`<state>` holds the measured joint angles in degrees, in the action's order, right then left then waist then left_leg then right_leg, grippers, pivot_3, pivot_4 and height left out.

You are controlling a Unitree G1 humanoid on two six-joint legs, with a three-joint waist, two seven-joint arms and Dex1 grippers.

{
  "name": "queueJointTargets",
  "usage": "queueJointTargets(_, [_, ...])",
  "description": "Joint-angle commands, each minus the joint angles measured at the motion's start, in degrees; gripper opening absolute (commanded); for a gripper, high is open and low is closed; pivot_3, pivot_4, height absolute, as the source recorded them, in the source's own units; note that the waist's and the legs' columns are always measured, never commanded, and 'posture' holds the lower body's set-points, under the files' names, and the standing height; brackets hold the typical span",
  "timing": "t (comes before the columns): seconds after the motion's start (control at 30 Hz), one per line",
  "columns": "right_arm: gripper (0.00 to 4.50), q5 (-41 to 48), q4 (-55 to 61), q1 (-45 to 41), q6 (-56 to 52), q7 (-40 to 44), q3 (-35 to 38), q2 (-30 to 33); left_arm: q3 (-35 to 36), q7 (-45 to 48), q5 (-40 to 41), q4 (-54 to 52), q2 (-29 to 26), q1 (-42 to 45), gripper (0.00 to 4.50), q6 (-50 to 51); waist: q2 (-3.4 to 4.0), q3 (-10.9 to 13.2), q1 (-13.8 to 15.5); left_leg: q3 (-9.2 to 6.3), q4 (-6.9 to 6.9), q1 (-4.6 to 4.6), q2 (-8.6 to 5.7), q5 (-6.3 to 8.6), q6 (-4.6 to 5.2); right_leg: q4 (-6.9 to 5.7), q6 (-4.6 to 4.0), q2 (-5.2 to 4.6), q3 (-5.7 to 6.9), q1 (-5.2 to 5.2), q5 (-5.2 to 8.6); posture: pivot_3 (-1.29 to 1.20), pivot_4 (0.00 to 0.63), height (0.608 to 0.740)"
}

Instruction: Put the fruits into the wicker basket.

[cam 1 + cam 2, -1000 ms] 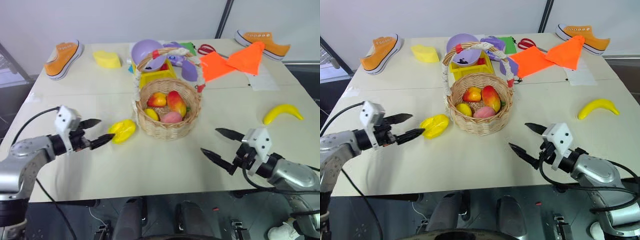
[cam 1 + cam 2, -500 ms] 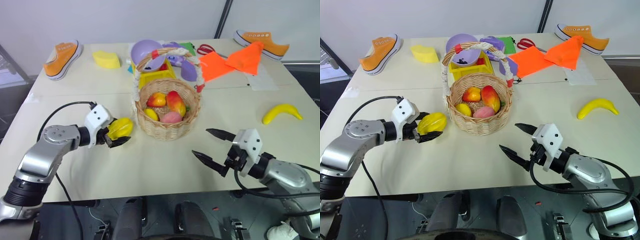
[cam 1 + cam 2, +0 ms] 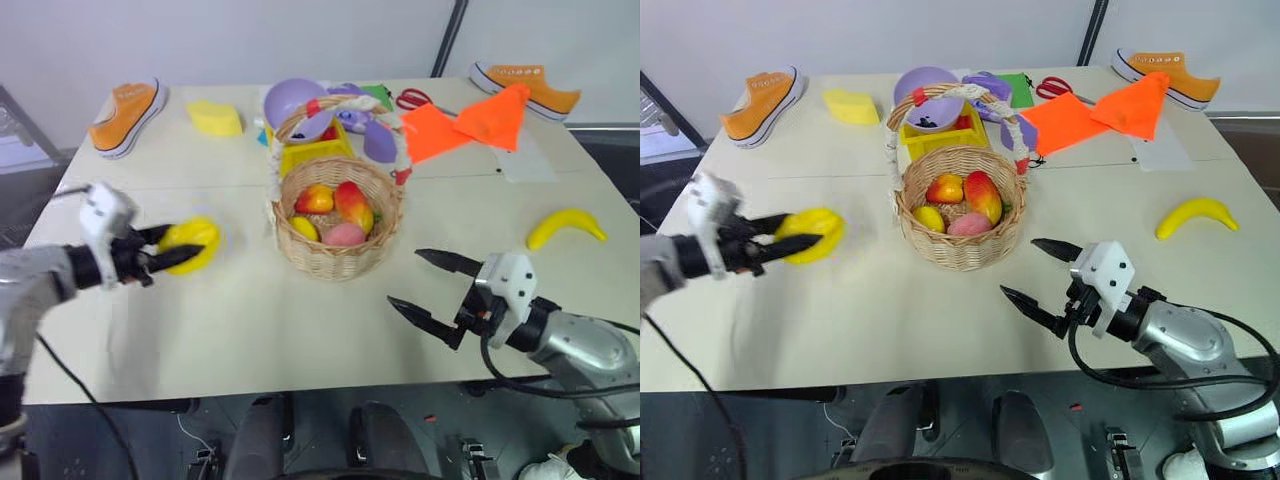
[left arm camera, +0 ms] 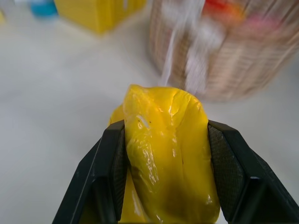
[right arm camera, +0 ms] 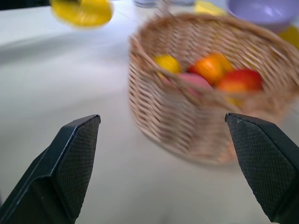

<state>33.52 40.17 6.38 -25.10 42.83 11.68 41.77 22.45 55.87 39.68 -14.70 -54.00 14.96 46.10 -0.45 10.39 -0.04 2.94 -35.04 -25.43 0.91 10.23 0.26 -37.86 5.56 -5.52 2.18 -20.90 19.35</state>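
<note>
Head cam: round tan woven wicker basket [image 3: 337, 226] w/ tall arched handle sits mid-table on the cream tabletop [image 3: 300, 320], holding two red-yellow mangoes [image 3: 352, 205], a pink peach [image 3: 345, 235] and a small lemon [image 3: 303, 228]. Left gripper [image 3: 170, 255] is at the left of the basket, fingers clamped on the glossy yellow ridged oval fruit [image 3: 190, 243], which sits clear of the table, apart from the basket. Right gripper [image 3: 425, 285] is near-right of the basket, fingers spread wide, nothing between them. Curved yellow banana [image 3: 565, 226] lies on the table far to the right, well apart from both grippers. Behind the basket: yellow plastic bin [image 3: 312, 150], purple bowl [image 3: 293, 102], orange cloth [image 3: 465, 122], red scissors [image 3: 412, 98]; orange sneakers at far left [image 3: 127, 118] and far right [image 3: 525, 85]; yellow sponge-like block [image 3: 214, 118] far left. Left wrist cam: black fingers [image 4: 110, 172] press both sides of the ridged fruit, basket blurred beyond it. Right wrist cam: both fingers [image 5: 70, 163] stand wide apart, empty, w/ basket and its fruits ahead, the gripped yellow fruit beyond to the side.
</note>
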Motion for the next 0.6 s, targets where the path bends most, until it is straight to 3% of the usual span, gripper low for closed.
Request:
queueJointTargets(0.03, [4.5, 3.0, 2.5, -2.6, -0.9, 0.4, 0.8, 0.7, -1.3, -1.6, 9.2, -7.5, 0.4, 7.3, 2.16, 5.7, -0.01, 0.0, 0.5, 0.0, 0.0, 0.0, 0.0, 0.03, -0.03, 0.07, -0.01, 0.0, 0.0, 0.03, 0.0, 0.0, 0.15, 0.738])
queueJointTargets(0.1, [4.5, 3.4, 2.2, -4.2, -1.5, 0.2, 0.5, 0.7, -6.1, -4.6, 10.2, -10.5, 3.3, 12.0, 2.16, 6.8, -0.02, 0.0, 0.8, 0.0, -0.03, -0.02, -0.02, 0.05, -0.01, 0.12, -0.01, -0.01, 0.0, 0.19, 0.0, 0.0, 0.15, 0.738])
queueJointTargets(0.17, [4.5, 3.3, 1.8, -5.1, -1.7, 0.4, 0.8, 1.0, -18.0, -9.8, 2.9, -12.3, 9.9, 19.5, 2.16, 4.8, -0.02, 0.0, 1.2, 0.02, -0.04, 0.02, -0.07, 0.01, 0.14, 0.17, 0.01, -0.01, 0.0, 0.37, -0.01, 0.0, 0.15, 0.738])
queueJointTargets(0.23, [4.5, 3.1, 1.6, -5.5, -1.9, 0.4, 1.1, 1.1, -23.8, -12.2, -1.7, -12.4, 12.8, 22.9, 2.16, 3.5, -0.09, 0.0, 1.2, 0.01, -0.11, 0.01, -0.09, 0.0, 0.19, 0.18, 0.16, 0.01, 0.07, 0.43, -0.09, 0.0, 0.15, 0.738])
queueJointTargets(0.33, [4.5, 2.0, 0.6, -4.2, -1.4, 0.2, 3.0, 1.2, -35.1, -15.5, -12.6, -5.1, 19.0, 28.5, 2.16, -2.0, -0.14, 0.0, 0.7, 0.09, -0.11, -0.01, -0.11, 0.02, 0.27, 0.18, 0.34, 0.08, 0.04, 0.42, -0.17, 0.0, 0.15, 0.738])
queueJointTargets(0.4, [4.5, 1.5, 0.2, -3.3, -1.2, -0.1, 4.2, 1.3, -38.7, -15.2, -16.4, -2.4, 20.6, 29.8, 2.16, -4.9, -0.13, 0.0, 0.5, 0.09, -0.1, 0.02, -0.08, 0.01, 0.28, 0.14, 0.37, 0.22, 0.03, 0.4, -0.19, 0.0, 0.15, 0.738])
queueJointTargets(0.5, [4.5, 0.8, -0.9, -1.5, -2.6, -2.4, 7.2, 0.8, -38.9, -15.3, -18.1, 0.4, 23.1, 31.0, 3.31, -6.3, -0.14, 0.0, 0.5, 0.09, -0.11, 0.03, 0.02, 0.01, 0.28, 0.1, 0.37, 0.45, -0.01, 0.38, -0.18, 0.0, 0.15, 0.738])
queueJointTargets(0.57, [4.5, -0.9, -2.9, -0.2, -2.7, -4.4, 9.2, 0.4, -37.8, -14.3, -18.4, 0.9, 23.8, 31.3, 4.32, -8.1, -0.14, 0.0, 0.7, 0.09, -0.12, 0.03, 0.03, 0.0, 0.28, 0.09, 0.37, 0.45, -0.01, 0.37, -0.18, 0.0, 0.15, 0.738])
queueJointTargets(0.6, [4.5, -1.8, -3.7, 0.2, -2.4, -5.2, 9.8, 0.2, -37.1, -13.8, -18.2, 1.1, 24.2, 31.4, 4.43, -8.7, -0.15, 0.0, 0.8, 0.08, -0.14, 0.03, 0.03, 0.0, 0.28, 0.09, 0.37, 0.44, -0.01, 0.38, -0.18, 0.0, 0.15, 0.738])
